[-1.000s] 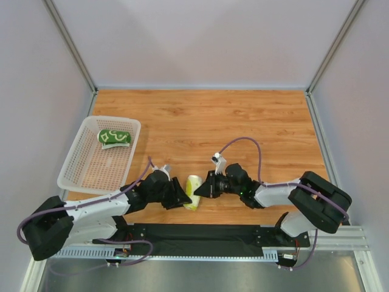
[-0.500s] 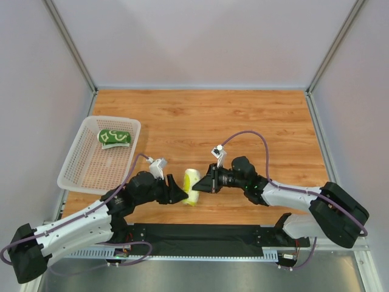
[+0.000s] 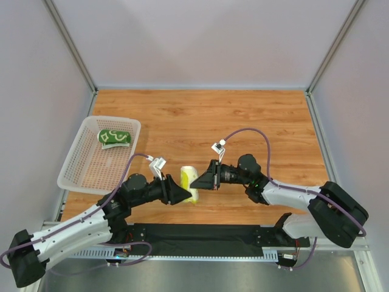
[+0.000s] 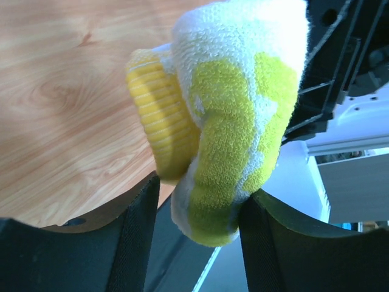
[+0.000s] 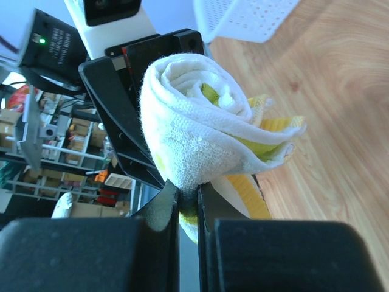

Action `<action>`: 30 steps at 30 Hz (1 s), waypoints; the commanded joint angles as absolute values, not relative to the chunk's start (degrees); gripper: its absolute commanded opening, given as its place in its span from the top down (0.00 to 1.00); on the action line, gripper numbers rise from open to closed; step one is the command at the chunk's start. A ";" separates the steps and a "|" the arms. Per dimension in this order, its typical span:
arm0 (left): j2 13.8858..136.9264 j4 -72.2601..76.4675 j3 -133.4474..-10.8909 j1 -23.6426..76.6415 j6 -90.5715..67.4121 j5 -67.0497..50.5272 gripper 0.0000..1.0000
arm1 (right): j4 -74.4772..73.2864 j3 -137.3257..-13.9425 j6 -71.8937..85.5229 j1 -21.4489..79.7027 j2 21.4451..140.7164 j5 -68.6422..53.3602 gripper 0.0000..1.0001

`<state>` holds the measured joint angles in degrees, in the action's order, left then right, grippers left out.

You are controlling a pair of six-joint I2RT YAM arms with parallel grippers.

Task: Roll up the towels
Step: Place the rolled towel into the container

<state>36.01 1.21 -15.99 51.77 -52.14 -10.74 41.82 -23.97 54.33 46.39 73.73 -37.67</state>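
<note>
While right jaws pinch yellow towel [image 3: 189, 182], left jaws spread around it; green towel [image 3: 113, 137] in basket [image 3: 96, 169].

The left arm [image 3: 79, 222] and right arm [image 3: 292, 196] share one build: white link shells between chunky black joint housings, bulkiest at the bases near 7 and 5 o'clock overhead. A thin purple cable [image 3: 248, 129] loops off each wrist. The left gripper [image 3: 182, 194] and right gripper [image 3: 203, 181] have matte black wedge fingers [image 4: 137, 237], with a small white camera block [image 3: 159, 164] at 12 o'clock
</note>
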 commanded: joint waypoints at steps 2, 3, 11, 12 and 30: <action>32.53 5.10 -13.10 51.42 -50.80 -6.86 0.43 | 60.02 -26.72 64.95 47.55 74.35 -47.64 1.00; 31.56 5.10 -12.83 51.42 -50.89 -6.33 0.46 | 61.94 -26.54 66.17 47.37 75.14 -47.98 1.00; 25.23 -9.74 -16.43 51.42 -49.40 -1.32 1.00 | 59.52 -26.63 65.05 45.79 74.89 -48.08 1.00; 25.22 -10.97 -17.04 51.42 -49.05 -1.32 1.00 | 57.15 -26.89 64.43 45.62 74.36 -47.99 1.00; 31.28 -45.05 -43.74 48.70 -49.04 19.94 1.00 | -13.61 -46.67 32.26 42.10 65.13 -20.05 0.29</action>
